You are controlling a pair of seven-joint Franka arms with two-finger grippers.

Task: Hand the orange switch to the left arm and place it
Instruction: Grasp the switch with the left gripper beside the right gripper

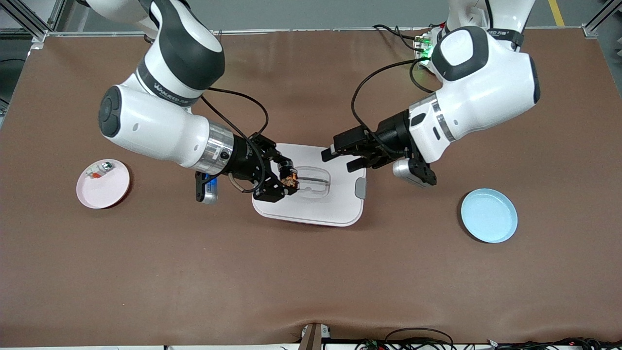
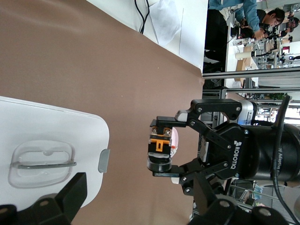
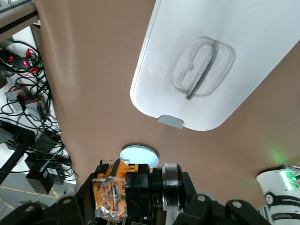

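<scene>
Nearest the front camera lies bare brown desk (image 1: 311, 272); farther up, the box (image 1: 335, 206) sits mid-desk, with a blue plate (image 1: 489, 215) toward the left arm's end and a pink plate (image 1: 114, 192), carrying a small white part (image 1: 98, 169), toward the right arm's end.

Both arms meet above the box, so the handover looks to be the step in hand. The right end effector (image 1: 286, 177) hangs over the box lid, clenched on the orange switch (image 1: 290, 180). The left end effector (image 1: 342, 158) hangs over the box's edge toward the left arm's end, fingers spread wide and empty, facing the switch with a clear gap between them.

By my judgement, the next move calls for the left end effector to close that gap and settle its fingers around the switch's free end, high enough to stay clear of the lid, before the right lets go.

From the left wrist view, the right end effector (image 2: 159, 150) shows the switch (image 2: 160, 146) pinched between its fingers, something the front view blurs. From the right wrist view, the switch (image 3: 126, 190) shows its orange body and clear terminal block close up, with the box's recessed handle (image 3: 202, 68) and the blue plate (image 3: 139, 153) below.
</scene>
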